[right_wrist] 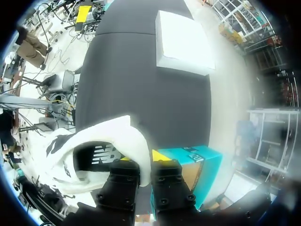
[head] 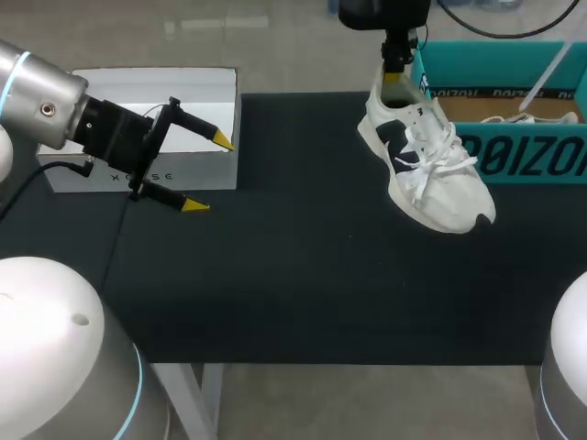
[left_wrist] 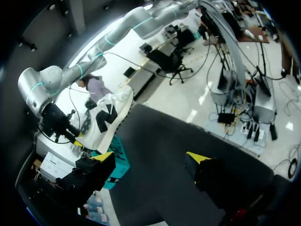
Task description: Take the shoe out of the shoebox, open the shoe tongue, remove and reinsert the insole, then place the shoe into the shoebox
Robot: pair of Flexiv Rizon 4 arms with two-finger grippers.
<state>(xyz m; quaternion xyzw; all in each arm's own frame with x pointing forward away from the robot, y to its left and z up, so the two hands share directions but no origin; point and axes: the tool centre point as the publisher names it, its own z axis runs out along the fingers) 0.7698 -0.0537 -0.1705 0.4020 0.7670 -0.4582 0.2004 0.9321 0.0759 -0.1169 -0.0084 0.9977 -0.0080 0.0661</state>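
A white sneaker [head: 429,165] with dark side marks and white laces hangs above the black table, toe tilted down toward the front. My right gripper [head: 397,81] is shut on its heel collar from above; in the right wrist view the shoe [right_wrist: 96,155] has its heel rim pinched in the gripper [right_wrist: 141,159]. The teal shoebox [head: 514,115] stands open at the back right, just behind the shoe. My left gripper [head: 207,172] is open and empty at the left, in front of a white box; its own view shows the shoe [left_wrist: 109,120] far ahead of the gripper [left_wrist: 153,159].
A white box [head: 156,124] lies at the back left of the table [head: 293,275], right behind my left fingertips. The white box [right_wrist: 182,43] also shows across the table in the right wrist view, with the teal shoebox [right_wrist: 200,165] next to the gripper.
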